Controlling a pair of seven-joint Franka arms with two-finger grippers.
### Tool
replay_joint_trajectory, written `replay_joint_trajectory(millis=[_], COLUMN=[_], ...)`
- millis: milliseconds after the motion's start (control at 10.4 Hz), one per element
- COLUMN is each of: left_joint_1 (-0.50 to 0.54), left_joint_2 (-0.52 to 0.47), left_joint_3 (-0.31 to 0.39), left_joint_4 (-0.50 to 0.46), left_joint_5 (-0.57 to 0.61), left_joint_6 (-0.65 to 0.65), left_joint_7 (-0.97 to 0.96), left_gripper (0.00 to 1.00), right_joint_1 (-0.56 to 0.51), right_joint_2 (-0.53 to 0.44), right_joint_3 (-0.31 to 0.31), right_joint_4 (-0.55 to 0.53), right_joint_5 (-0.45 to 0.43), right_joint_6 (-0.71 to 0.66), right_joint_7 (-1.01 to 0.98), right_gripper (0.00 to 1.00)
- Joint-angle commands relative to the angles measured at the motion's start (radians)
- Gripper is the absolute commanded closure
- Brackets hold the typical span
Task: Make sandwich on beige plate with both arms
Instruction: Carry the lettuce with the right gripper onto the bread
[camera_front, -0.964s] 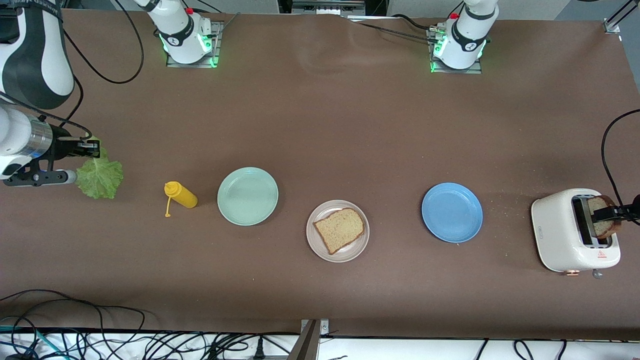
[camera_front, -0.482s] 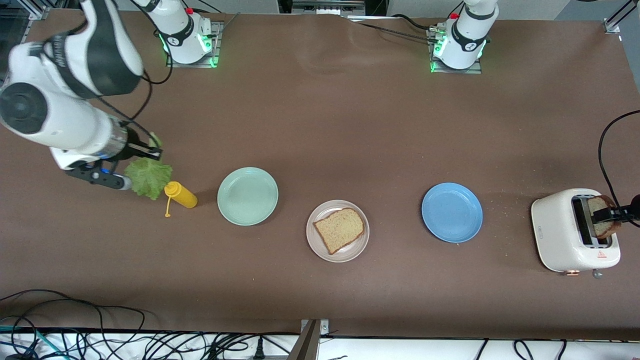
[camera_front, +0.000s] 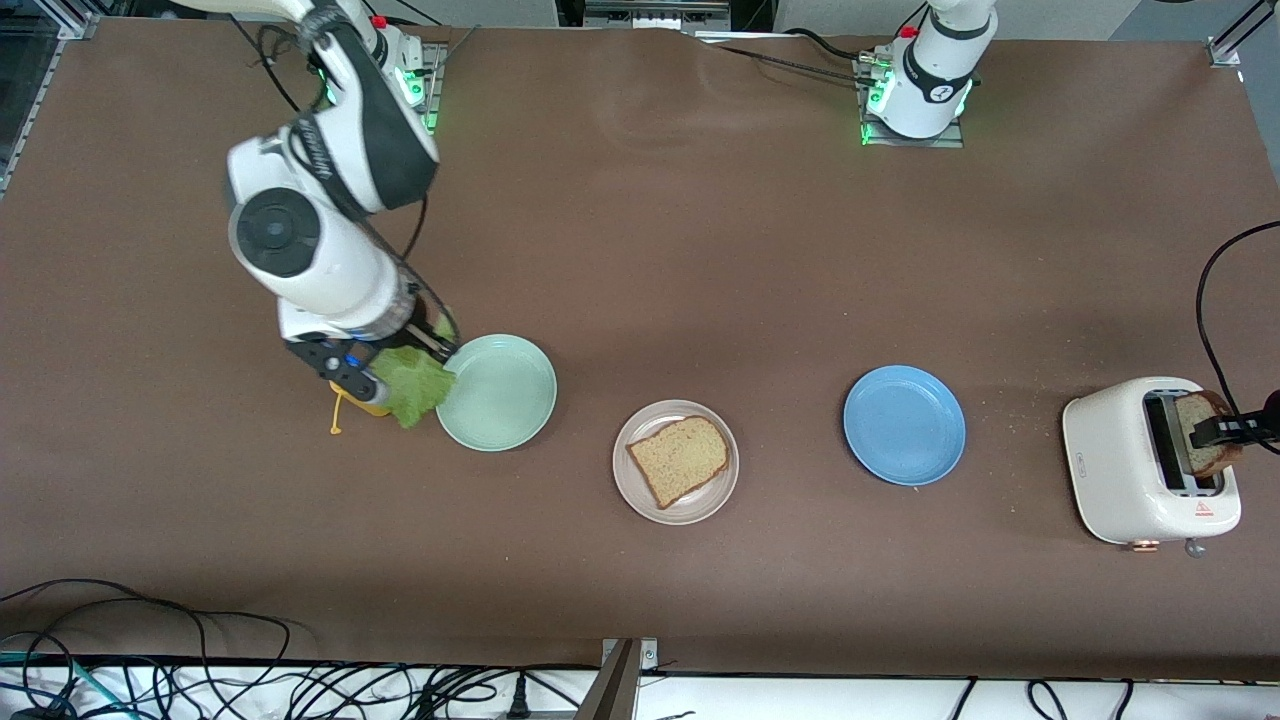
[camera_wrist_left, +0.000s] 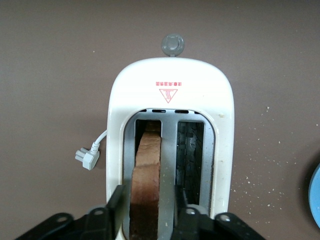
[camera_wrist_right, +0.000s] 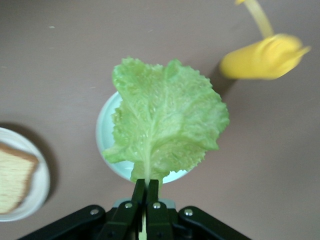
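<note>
**Lettuce held over the mint-green plate's rim; second slice flanked in the toaster**

Right arm: the right gripper (camera_wrist_right: 146, 192) is being held in the air over the rim of the mint-green plate (camera_front: 510, 400), at the side toward the right arm's end of the table. Its fingers are being pressed together on the stem of the lettuce leaf (camera_wrist_right: 165, 122), which is hanging spread out below them. In the right wrist view the leaf is being seen above the mint-green plate, with the yellow squeeze bottle (camera_wrist_right: 265, 56) beside it. In the front view the bottle is largely being hidden by the arm and the leaf.

Left arm: the left gripper (camera_wrist_left: 147, 205) is being held at the white toaster (camera_front: 1140, 465), at the left arm's end of the table. A bread slice in the toaster (camera_wrist_left: 147, 175) is standing upright in one slot, and the fingers are being seen on either side of it. The slice is not being clamped yet. The second slot is being seen without bread.

Beige plate (camera_front: 630, 490): it is lying between the mint-green plate and the blue plate (camera_front: 904, 425), nearer the front camera than both. One bread slice on the plate (camera_front: 680, 458) is lying flat on it, uncovered.
</note>
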Motion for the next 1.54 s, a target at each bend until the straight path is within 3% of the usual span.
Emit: replay_joint_trajectory(millis=[0, 193, 578, 1157, 1253, 1350, 1446], left_joint_1=[-0.002, -0.002, -0.002, -0.004, -0.002, -0.002, -0.002], left_joint_2=[-0.013, -0.014, -0.013, -0.066, -0.085, -0.105, -0.129], left_joint_3=[0.000, 0.000, 0.000, -0.006, -0.017, -0.024, -0.034], left_joint_4=[-0.004, -0.004, -0.004, 0.002, 0.002, 0.002, 0.002], left_joint_5=[0.028, 0.024, 0.024, 0.020, 0.019, 0.019, 0.019], left_joint_6=[0.002, 0.001, 0.001, -0.040, -0.045, -0.074, -0.097], left_joint_7=[-0.004, -0.005, -0.005, -0.007, -0.007, -0.007, -0.007], left_gripper=[0.90, 1.00, 1.00, 1.00, 1.00, 1.00, 1.00], right_joint_1=[0.081, 0.144, 0.250, 0.318, 0.318, 0.318, 0.318], right_joint_2=[0.144, 0.244, 0.428, 0.557, 0.574, 0.576, 0.573], right_joint_3=[-0.004, -0.004, -0.005, -0.032, -0.032, -0.036, -0.050], right_joint_4=[0.186, 0.269, 0.317, 0.329, 0.327, 0.324, 0.324], right_joint_5=[-0.007, -0.007, -0.009, -0.020, -0.021, -0.027, -0.055], right_joint_6=[0.039, 0.260, 0.733, 0.852, 0.887, 0.886, 0.884], right_joint_7=[0.199, 0.316, 0.470, 0.465, 0.464, 0.461, 0.459], right_gripper=[1.00, 1.00, 1.00, 1.00, 0.87, 0.51, 0.01])
